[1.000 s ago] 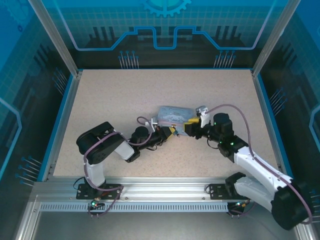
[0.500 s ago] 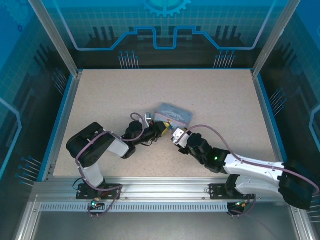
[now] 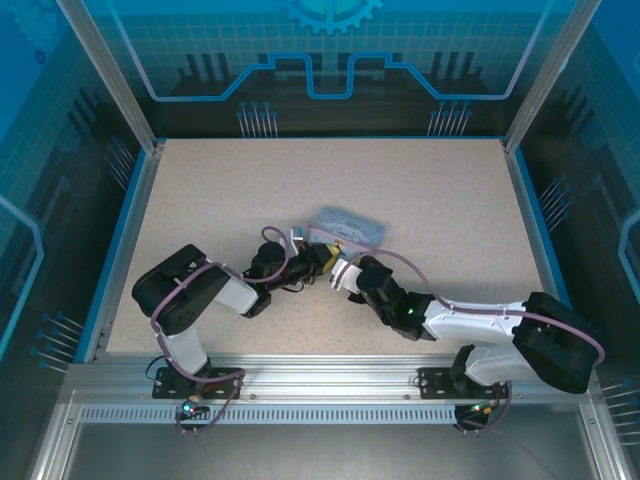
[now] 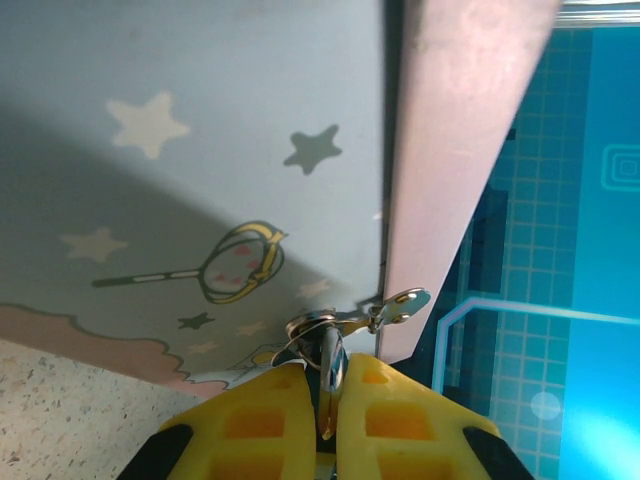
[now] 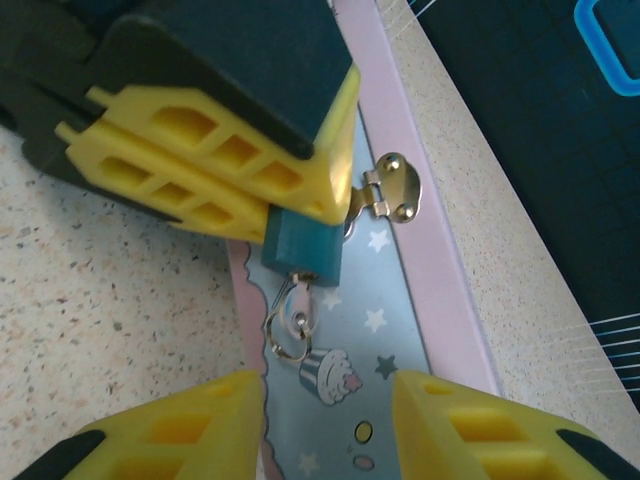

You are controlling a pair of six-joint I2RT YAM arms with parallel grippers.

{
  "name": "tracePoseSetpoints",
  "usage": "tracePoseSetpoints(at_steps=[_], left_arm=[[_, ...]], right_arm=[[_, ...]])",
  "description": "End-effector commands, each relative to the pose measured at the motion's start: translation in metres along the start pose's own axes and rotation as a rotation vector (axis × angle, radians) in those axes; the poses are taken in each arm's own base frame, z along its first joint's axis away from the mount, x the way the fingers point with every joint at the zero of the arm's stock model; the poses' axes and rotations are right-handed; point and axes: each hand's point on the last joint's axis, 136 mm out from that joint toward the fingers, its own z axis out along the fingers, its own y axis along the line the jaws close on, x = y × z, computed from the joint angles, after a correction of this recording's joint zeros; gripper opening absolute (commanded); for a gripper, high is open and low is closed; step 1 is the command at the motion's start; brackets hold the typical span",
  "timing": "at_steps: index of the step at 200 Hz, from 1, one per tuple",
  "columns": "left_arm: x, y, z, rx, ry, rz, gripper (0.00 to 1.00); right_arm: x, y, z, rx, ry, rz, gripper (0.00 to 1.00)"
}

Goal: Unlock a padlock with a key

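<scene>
The tiny teal padlock (image 5: 305,245) hangs at the metal hasp (image 5: 392,188) of the pale blue cartoon tin (image 5: 390,330). My left gripper (image 4: 330,400) is shut on the padlock, its yellow fingers (image 5: 230,160) clamping the body from the side. The small silvery key (image 5: 301,303) sticks out of the padlock's lower end, with a wire ring (image 5: 288,340) hanging from it. My right gripper (image 5: 330,425) faces the key from just below it, open, with a finger on each side and nothing touching. In the top view both grippers, left (image 3: 322,257) and right (image 3: 341,272), meet at the tin's front edge.
The tin (image 3: 348,226) lies mid-table on the speckled tabletop (image 3: 420,180). Blue walls and metal posts enclose the table at the back and on both sides. The right arm's cable (image 3: 400,262) arcs over its forearm.
The right arm swung from the tin's right side round to its front, and its gripper crept closer to the padlock. The left gripper shifted slightly left, still holding the padlock.
</scene>
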Motion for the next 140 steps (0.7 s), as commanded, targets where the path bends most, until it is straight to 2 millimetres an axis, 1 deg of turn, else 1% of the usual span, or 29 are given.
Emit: tracePoseSetpoints(at_steps=[1, 39, 54, 82, 101, 140], left_arm=[[0.002, -0.023, -0.002, 0.064, 0.02, 0.001, 0.0], [0.003, -0.024, -0.003, 0.066, 0.02, -0.001, 0.0], [0.002, -0.024, -0.003, 0.067, 0.019, -0.003, 0.0], [0.002, -0.023, -0.003, 0.069, 0.019, -0.005, 0.0], [0.002, -0.024, -0.002, 0.074, 0.02, -0.008, 0.0], [0.003, -0.024, -0.001, 0.078, 0.024, -0.011, 0.0]], right_arm=[[-0.021, -0.012, 0.006, 0.022, -0.059, 0.026, 0.38], [-0.022, -0.006, 0.021, 0.017, -0.04, 0.01, 0.36], [-0.021, -0.009, 0.025, 0.032, -0.033, 0.017, 0.35], [-0.02, -0.014, 0.027, 0.038, -0.025, 0.034, 0.29], [-0.017, -0.013, 0.029, 0.04, -0.011, 0.02, 0.24], [-0.018, -0.012, 0.035, 0.042, 0.002, 0.011, 0.19]])
